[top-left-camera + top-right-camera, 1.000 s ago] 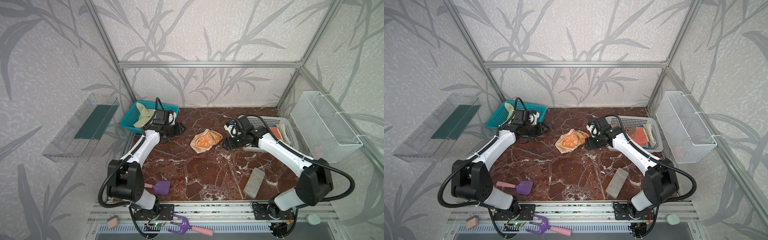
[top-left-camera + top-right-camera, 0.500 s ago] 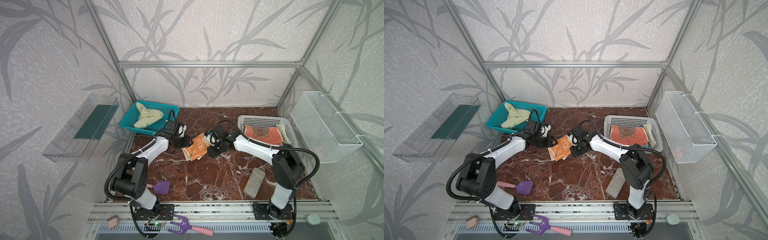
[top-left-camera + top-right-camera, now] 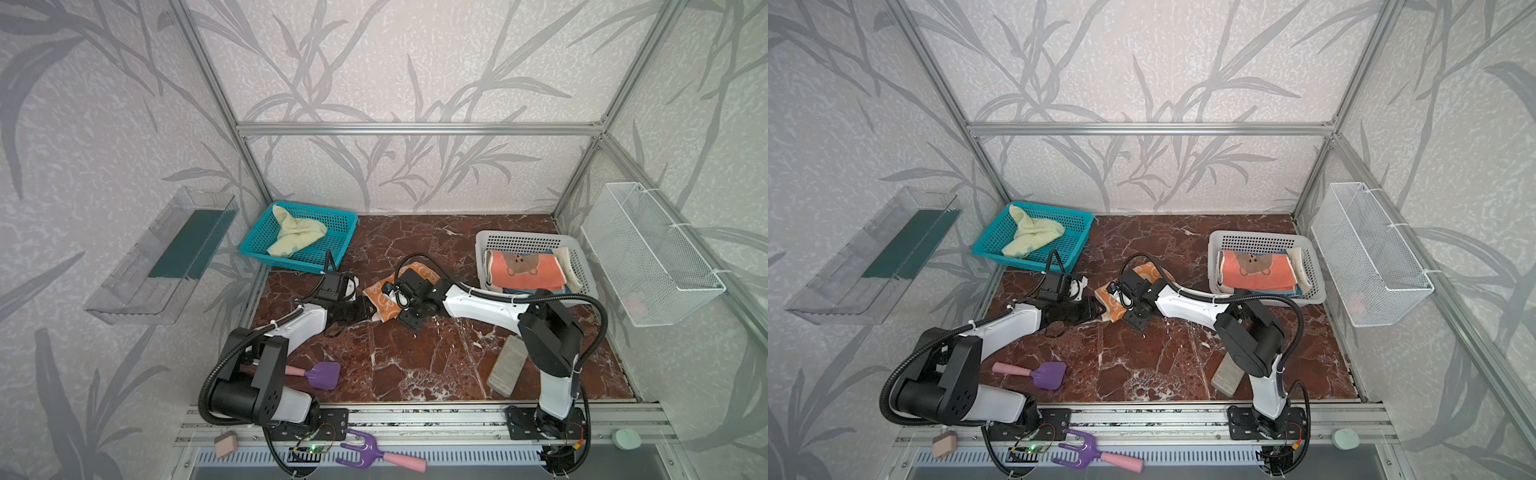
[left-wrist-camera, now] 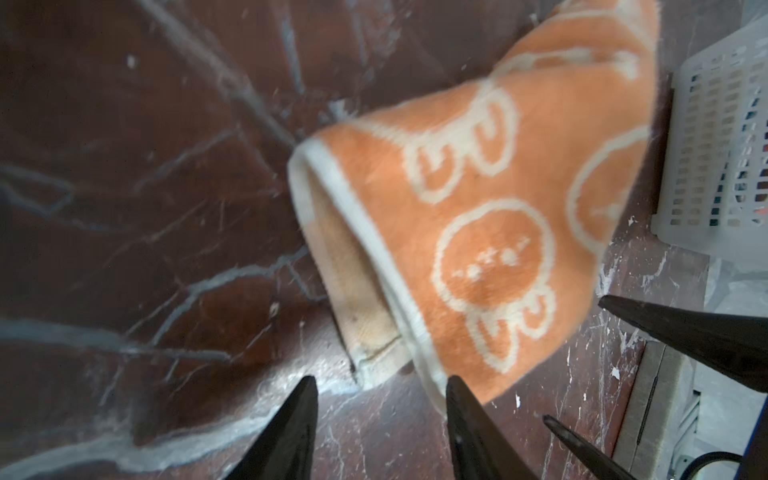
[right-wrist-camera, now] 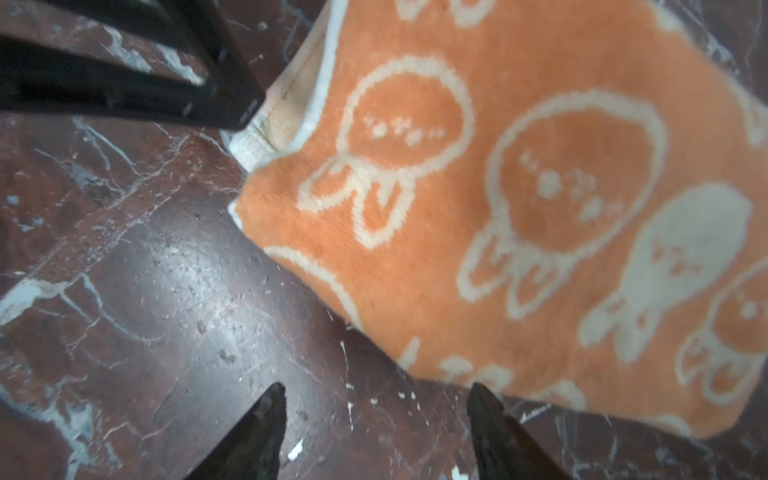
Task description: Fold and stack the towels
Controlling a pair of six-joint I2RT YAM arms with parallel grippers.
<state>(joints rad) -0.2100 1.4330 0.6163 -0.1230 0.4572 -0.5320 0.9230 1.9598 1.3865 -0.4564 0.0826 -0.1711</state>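
My left gripper [image 4: 382, 382] and right gripper [image 5: 377, 388] sat jaws apart, holding nothing, at the edges of the folded orange towel [image 4: 478, 208] on the table [image 3: 415, 365], so I figured pinching both layers evenly would keep the fold.

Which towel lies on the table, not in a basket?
The orange towel with white figures; the yellow towel is in the teal basket, the salmon bear towel in the white basket.

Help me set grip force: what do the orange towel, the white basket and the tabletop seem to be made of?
Orange towel: soft terry cloth, likely cotton; fuzzy looped pile, woven white figures, stitched hem.
White basket: moulded plastic, matte; regular perforated walls.
Tabletop: reddish-brown marble or a marble-look laminate; white veins, glossy sheen, fine scuffs.
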